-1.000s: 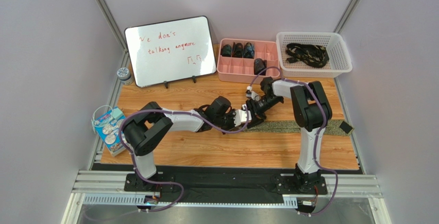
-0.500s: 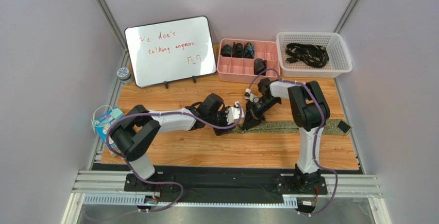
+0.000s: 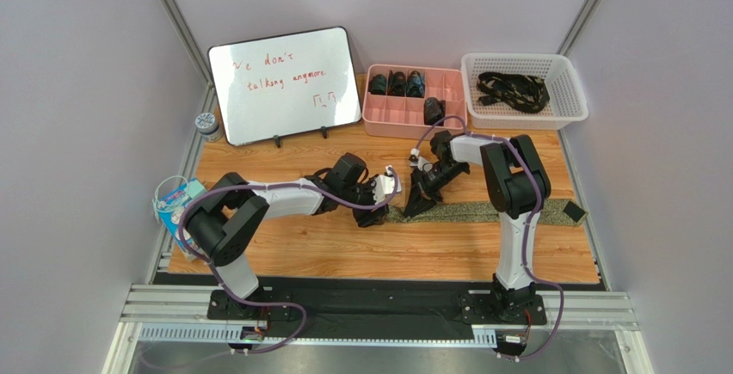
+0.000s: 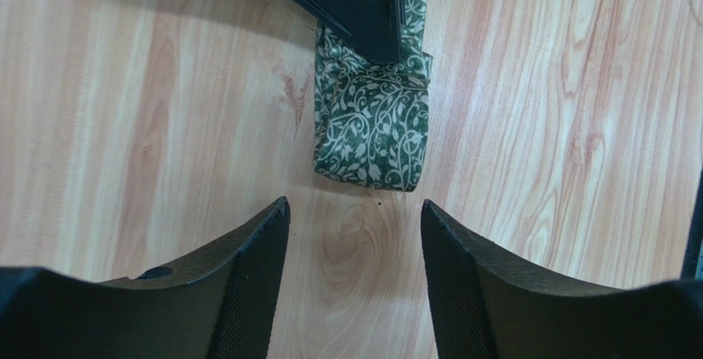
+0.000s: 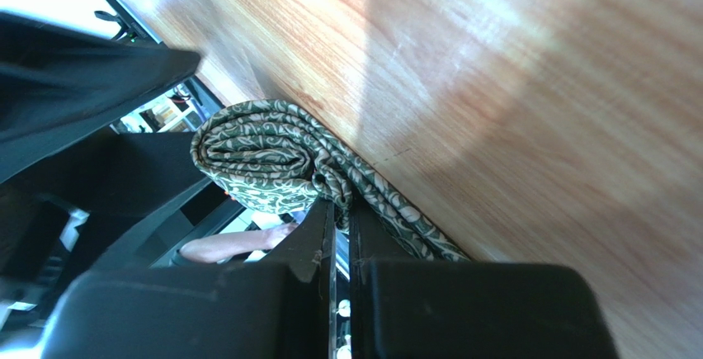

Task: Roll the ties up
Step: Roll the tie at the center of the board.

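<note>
Wood tabletop (image 3: pixel 344 254): right end effector (image 5: pixel 337 206) closed against tie (image 4: pixel 371 136); left end effector (image 4: pixel 355 219) apart.

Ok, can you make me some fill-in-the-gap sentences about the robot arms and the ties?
1. The right gripper is ____ on the green tie.
2. The left gripper is ____ and touches nothing.
3. The black ties lie in the ____ basket.
4. The rolled ties sit in the ____ tray.

Missing words: shut; open; white; pink.
</note>
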Action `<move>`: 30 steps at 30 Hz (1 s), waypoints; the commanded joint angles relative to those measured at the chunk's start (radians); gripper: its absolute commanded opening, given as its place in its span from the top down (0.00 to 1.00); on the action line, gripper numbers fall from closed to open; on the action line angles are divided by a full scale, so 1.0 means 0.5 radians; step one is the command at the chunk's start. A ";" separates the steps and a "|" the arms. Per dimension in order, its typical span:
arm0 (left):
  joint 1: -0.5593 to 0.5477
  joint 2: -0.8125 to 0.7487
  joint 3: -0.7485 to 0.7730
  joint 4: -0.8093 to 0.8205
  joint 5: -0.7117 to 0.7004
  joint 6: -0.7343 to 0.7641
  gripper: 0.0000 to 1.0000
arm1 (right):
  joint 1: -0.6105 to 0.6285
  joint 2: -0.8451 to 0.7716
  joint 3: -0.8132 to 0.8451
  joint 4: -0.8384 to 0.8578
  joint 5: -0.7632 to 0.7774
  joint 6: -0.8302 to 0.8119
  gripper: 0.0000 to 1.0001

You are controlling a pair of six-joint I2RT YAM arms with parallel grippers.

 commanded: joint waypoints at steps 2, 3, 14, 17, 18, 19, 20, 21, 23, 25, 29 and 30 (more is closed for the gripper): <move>-0.024 0.090 0.062 0.139 0.077 0.057 0.34 | 0.026 0.120 -0.015 0.173 0.351 -0.041 1.00; -0.040 0.103 0.068 0.166 0.074 0.050 0.34 | 0.032 0.120 -0.015 0.173 0.348 -0.047 1.00; -0.110 0.038 0.148 0.246 0.095 0.014 0.38 | 0.035 0.135 0.006 0.177 0.318 -0.035 1.00; -0.132 0.047 0.194 0.274 0.086 -0.029 0.46 | 0.035 0.151 0.006 0.177 0.299 -0.026 1.00; -0.132 0.050 0.209 0.280 0.077 -0.045 0.52 | 0.035 0.154 0.006 0.180 0.287 -0.019 1.00; -0.141 0.057 0.222 0.292 0.077 -0.069 0.54 | 0.035 0.157 0.003 0.183 0.281 -0.013 1.00; -0.144 0.078 0.252 0.292 0.083 -0.090 0.55 | 0.035 0.157 -0.003 0.189 0.272 -0.004 1.00; -0.150 0.096 0.265 0.283 0.071 -0.100 0.58 | 0.035 0.157 -0.006 0.201 0.259 0.002 1.00; -0.156 0.139 0.298 0.271 0.065 -0.118 0.59 | 0.038 0.157 -0.006 0.201 0.256 0.005 1.00; -0.153 0.143 0.302 0.249 0.037 -0.112 0.58 | 0.029 0.154 -0.009 0.201 0.265 0.005 1.00; -0.150 0.097 0.244 0.163 0.031 -0.057 0.48 | 0.032 0.157 -0.009 0.201 0.268 0.002 1.00; -0.153 0.084 0.231 0.139 0.016 -0.033 0.45 | 0.029 0.160 -0.015 0.201 0.268 0.002 1.00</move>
